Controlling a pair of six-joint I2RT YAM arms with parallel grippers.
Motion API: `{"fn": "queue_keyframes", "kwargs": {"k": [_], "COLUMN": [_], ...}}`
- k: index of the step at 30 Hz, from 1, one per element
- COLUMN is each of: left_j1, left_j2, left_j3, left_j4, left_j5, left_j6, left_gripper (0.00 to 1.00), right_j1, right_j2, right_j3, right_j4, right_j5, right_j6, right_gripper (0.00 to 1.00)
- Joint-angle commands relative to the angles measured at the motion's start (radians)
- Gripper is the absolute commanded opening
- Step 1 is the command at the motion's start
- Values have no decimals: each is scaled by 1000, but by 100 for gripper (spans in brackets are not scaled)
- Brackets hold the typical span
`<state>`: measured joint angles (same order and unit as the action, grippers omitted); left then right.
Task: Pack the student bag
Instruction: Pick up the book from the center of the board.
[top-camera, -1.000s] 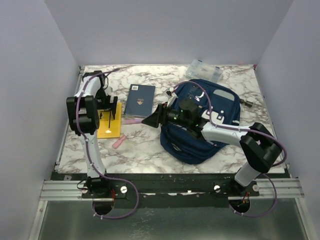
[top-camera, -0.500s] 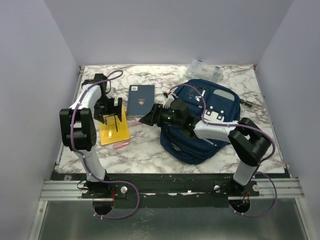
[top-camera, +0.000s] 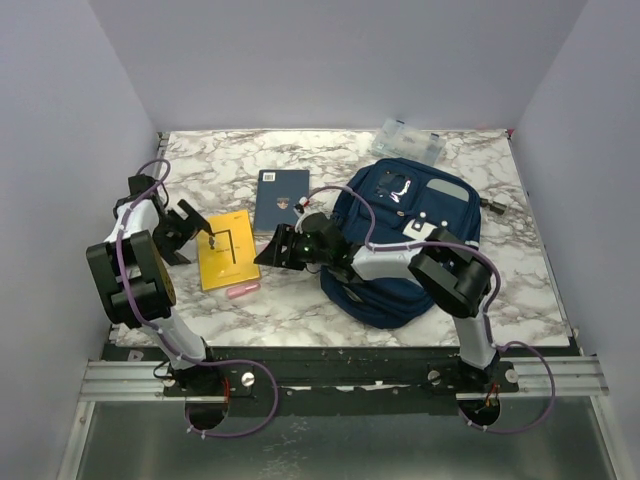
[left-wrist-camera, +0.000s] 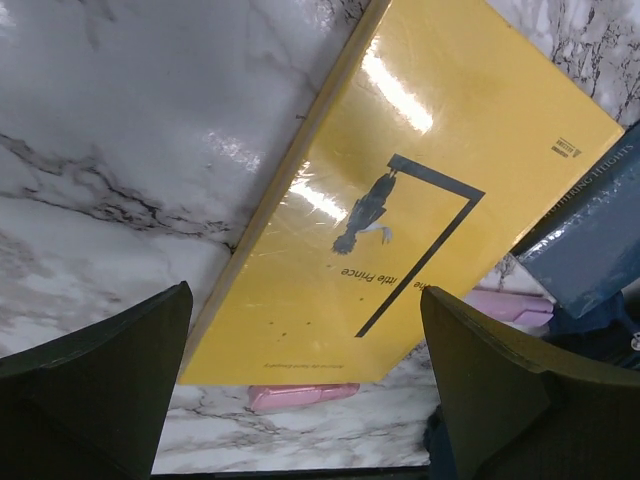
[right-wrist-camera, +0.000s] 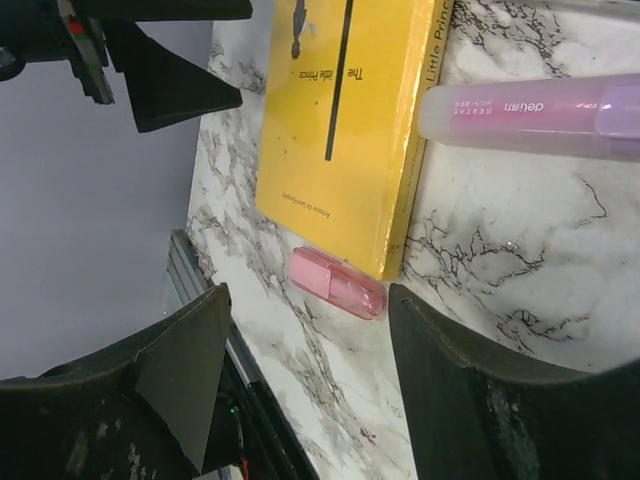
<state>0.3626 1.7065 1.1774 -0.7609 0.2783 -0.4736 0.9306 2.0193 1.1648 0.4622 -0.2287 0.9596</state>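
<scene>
Left wrist: left gripper (left-wrist-camera: 305, 300) spread near yellow book (left-wrist-camera: 400, 200) | Right wrist: right gripper (right-wrist-camera: 310, 295) spread near small pink item (right-wrist-camera: 337, 284)

- The bag (top-camera: 375, 290) lies on the table's (top-camera: 300, 310) right half, with the box (top-camera: 408, 141) behind it.
- The booklet (top-camera: 280, 198) lies left of the bag.
- The book (top-camera: 226, 250) lies left of the booklet and nearer.
- The marker (right-wrist-camera: 540, 118) lies just beside the book.
- The tube (right-wrist-camera: 337, 283) lies at the book's near edge.

Setting: robot test cell, laboratory type.
Enclosure: plain pale lilac wall panels (top-camera: 330, 60) closing three sides.
Work surface: white marble-patterned tabletop (top-camera: 300, 310), fitted wall to wall.
Mounting: ribbed aluminium rail (top-camera: 120, 380) along near edge, black arm bases (top-camera: 200, 378) bolted on.
Wiring: exposed purple cables (top-camera: 230, 434) looped below rail.
</scene>
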Motion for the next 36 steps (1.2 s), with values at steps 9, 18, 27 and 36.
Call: {"fn": "queue_keyframes", "kwargs": {"k": [9,18,27,36], "left_j1": [-16,-25,-65,-94], "left_j2": [66,5,48,46], "left_j3": [-46,-76,-138,-191], "left_j4": [98,67,98,126], "left_j5": [113,-19,81,195], "left_j6": [-179,-233,-277,-281], "left_gripper": [98,98,98,98], "right_j1": [15,30,30,30], "right_j2": [139,174,210,167], "right_j3": [93,117,162,186], "right_j4": [-78,-77,-109,-75], "right_j5": [51,54,49,-42], "right_j6": [40,43,26,53], "right_gripper": [67,68,68,64]}}
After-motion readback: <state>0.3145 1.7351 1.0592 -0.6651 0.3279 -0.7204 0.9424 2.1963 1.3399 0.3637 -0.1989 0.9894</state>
